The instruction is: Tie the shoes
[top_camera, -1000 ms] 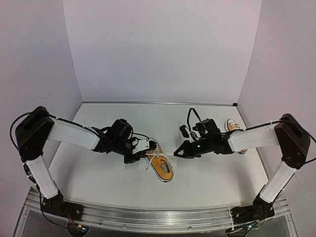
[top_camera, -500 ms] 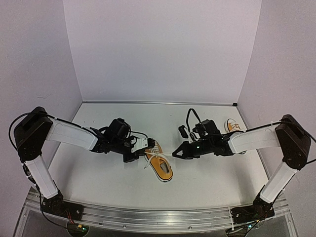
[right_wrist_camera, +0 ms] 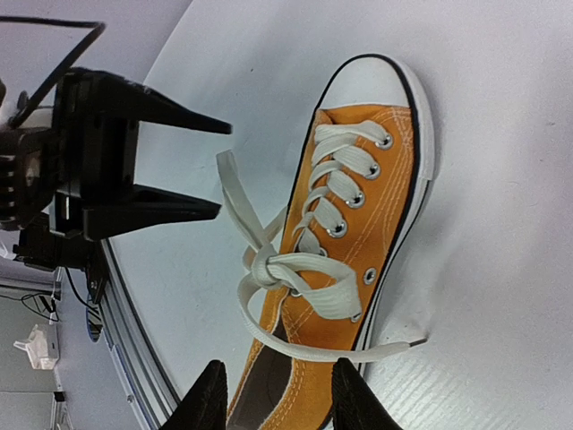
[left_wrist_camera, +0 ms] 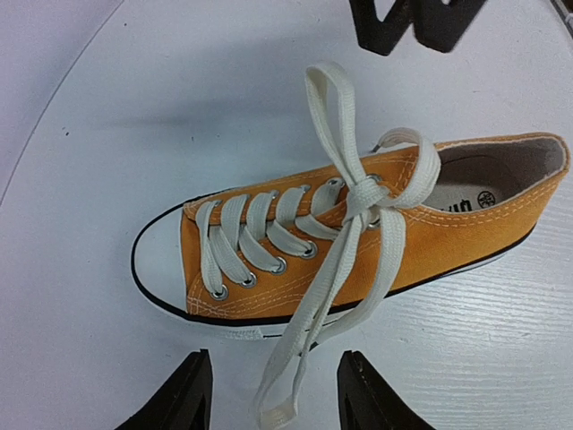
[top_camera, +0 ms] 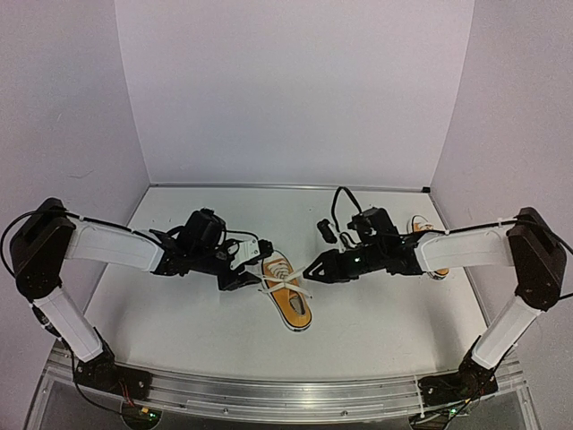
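Note:
An orange-yellow shoe [top_camera: 290,299] with a white toe cap lies between my two grippers, its white laces [left_wrist_camera: 362,195] knotted into a bow over the tongue. My left gripper [top_camera: 252,276] stands open at the shoe's side. In the left wrist view one limp lace loop [left_wrist_camera: 285,394] lies loose between the left gripper's [left_wrist_camera: 273,399] fingers. My right gripper [top_camera: 311,270] is open too. In the right wrist view the right gripper [right_wrist_camera: 279,399] hovers beside the shoe [right_wrist_camera: 367,215], clamping nothing. A second shoe [top_camera: 428,235] shows partly behind the right arm.
A free lace end [right_wrist_camera: 394,346] trails onto the white table [top_camera: 197,322] beside the sole. The table's near metal rail [top_camera: 269,390] runs along the front, and purple walls close in the back and both sides.
Both grippers went from shut to open and let go of the lace loops. The bow now rests slack on the shoe. The left arm drew back leftward; the right gripper shifted slightly left.

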{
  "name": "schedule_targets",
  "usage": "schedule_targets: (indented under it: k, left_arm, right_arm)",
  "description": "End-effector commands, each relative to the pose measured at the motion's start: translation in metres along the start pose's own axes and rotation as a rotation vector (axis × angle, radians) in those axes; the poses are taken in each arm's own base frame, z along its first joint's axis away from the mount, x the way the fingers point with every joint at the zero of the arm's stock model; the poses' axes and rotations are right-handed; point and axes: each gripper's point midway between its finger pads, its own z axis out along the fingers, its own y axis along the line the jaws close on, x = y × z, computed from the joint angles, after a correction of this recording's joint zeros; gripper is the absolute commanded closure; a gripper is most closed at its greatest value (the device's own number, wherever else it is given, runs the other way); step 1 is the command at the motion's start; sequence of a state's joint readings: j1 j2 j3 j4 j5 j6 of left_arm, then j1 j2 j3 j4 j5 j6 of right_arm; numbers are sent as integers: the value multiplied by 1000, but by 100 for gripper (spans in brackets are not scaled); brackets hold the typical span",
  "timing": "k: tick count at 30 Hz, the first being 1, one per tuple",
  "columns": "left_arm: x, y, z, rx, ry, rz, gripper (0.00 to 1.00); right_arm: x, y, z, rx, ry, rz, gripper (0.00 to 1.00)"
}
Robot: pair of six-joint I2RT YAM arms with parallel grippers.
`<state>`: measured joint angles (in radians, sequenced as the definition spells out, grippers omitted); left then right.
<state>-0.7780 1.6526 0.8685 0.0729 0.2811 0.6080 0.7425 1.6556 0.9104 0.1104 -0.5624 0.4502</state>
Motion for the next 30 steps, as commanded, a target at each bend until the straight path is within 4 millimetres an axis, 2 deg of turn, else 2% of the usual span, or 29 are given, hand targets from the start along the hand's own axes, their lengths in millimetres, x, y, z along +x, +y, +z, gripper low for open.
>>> schedule_targets:
  k: [1, 8, 13, 19, 30]
  left_arm:
    - [-25, 10, -28, -72, -102, -55, 49]
    - [-23, -18, -41, -23, -117, -68, 46]
    - [-15, -36, -49, 16, -140, -86, 45]
    - [-1, -61, -23, 92, -63, -69, 46]
    - [-2, -56, 10, 108, -51, -29, 39]
  right_arm:
    - [-24, 5, -22, 12, -64, -35, 63]
    - [13, 0, -7, -70, 51, -5, 60]
    - [21, 6, 1, -143, 71, -18, 56]
    - [24, 5, 23, -155, 109, -37, 55]
    - [21, -6, 39, -129, 117, -56, 46]
